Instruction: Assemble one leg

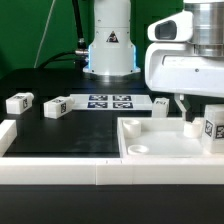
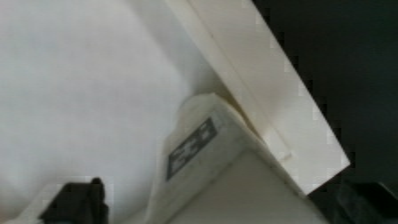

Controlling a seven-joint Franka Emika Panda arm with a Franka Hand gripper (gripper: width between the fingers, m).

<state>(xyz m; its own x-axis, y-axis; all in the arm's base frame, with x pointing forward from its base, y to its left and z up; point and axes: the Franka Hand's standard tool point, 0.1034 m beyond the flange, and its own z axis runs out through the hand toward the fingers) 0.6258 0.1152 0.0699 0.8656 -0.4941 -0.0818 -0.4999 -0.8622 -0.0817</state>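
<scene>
A leg (image 1: 213, 127), a stubby white block with a square tag, stands inside the large white tray-like piece (image 1: 150, 152) near its corner at the exterior view's right. My gripper (image 1: 205, 118) hangs over it with a finger on each side. In the wrist view the leg (image 2: 222, 165) fills the space between the dark fingertips (image 2: 71, 203). One finger is close against it and a gap shows at the other, so the jaws stand open around it. Two more legs (image 1: 19, 102) (image 1: 55, 105) lie at the left, and another (image 1: 160, 104) stands behind the tray.
The marker board (image 1: 110, 101) lies flat at the back centre in front of the robot base (image 1: 110, 50). A white raised border (image 1: 50, 172) runs along the table's front and left edges.
</scene>
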